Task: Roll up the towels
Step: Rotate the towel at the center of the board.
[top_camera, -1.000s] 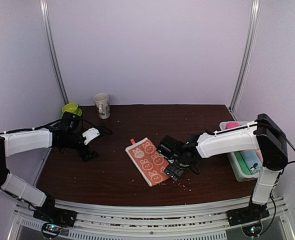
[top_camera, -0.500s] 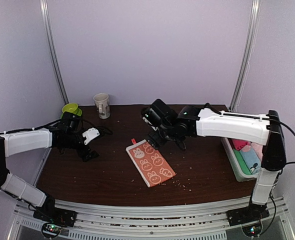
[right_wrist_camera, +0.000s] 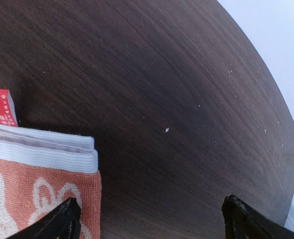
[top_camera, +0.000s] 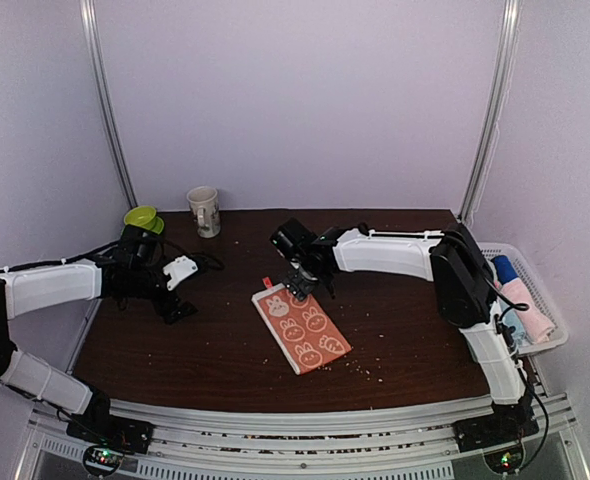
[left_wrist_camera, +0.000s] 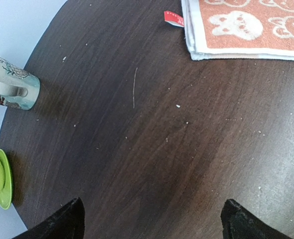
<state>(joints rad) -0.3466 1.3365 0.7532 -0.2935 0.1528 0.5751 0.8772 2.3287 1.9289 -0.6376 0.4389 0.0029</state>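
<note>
**A:** Item and location?
**B:** Bunny-print towel (top_camera: 301, 326): folded flat, unrolled, middle of the bench (top_camera: 405, 340). Its red tag (top_camera: 266, 283) is at the far-left corner.
**A:** Tools?
**B:** Right tool (top_camera: 301, 284): jaws wide, empty, poised above the towel's far edge. Left tool (top_camera: 180, 290): jaws wide, empty, well to the left.
**A:** Step?
**B:** Judged: approach for the first grip; rolling not begun.
**A:** Next requirement?
**B:** Lower onto the far hem, pinch all layers, turn it toward the near end.

Looks forward and down over the whole table (top_camera: 175, 350) from high above its near edge. Peers closely down from each wrist, catching in both the tagged end of the orange towel (left_wrist_camera: 246, 27).
</note>
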